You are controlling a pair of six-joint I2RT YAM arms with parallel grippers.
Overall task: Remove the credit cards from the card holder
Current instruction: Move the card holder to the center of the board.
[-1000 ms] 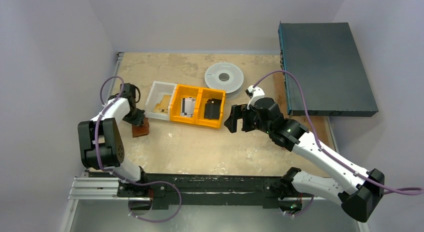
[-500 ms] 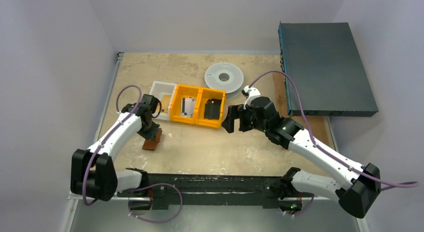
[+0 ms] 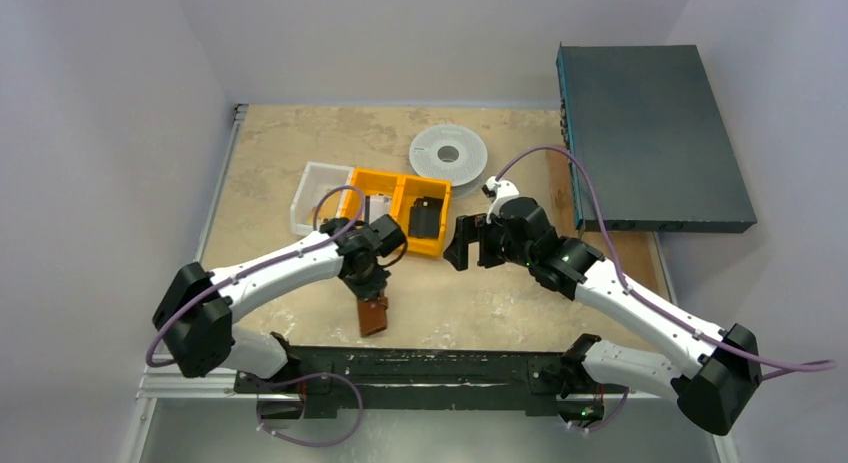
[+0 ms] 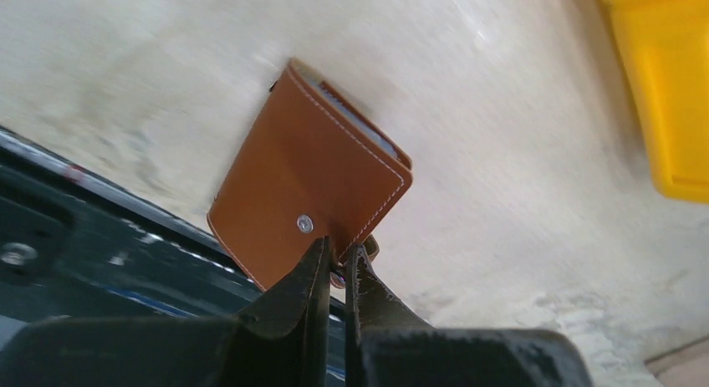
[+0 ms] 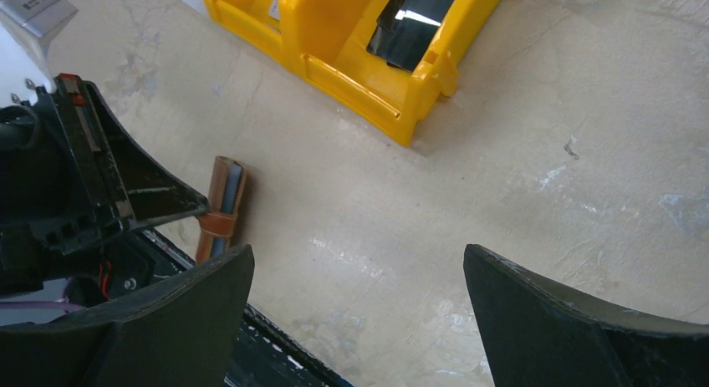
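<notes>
1. The card holder is gripped by the left gripper, whose fingers are drawn narrow onto the leather edge beside the snap strap (partly hidden by the fingertips).
2. It is held folded shut and hanging below the wrist, near the front edge of the table and apart from the orange bins. Whether its lower edge touches the table cannot be told.
3. A grey-blue layer is seen between the leather leaves, but the credit cards cannot be made out singly, so they are judged to be inside, with none taken out yet.
4. The right gripper is spread wide and empty just beside the bins. It is turned toward the card holder, probably so the card holder can be offered to it.
5. The strap would likely need unfastening first, because an edge pinch alone could let the card holder swing.
</notes>
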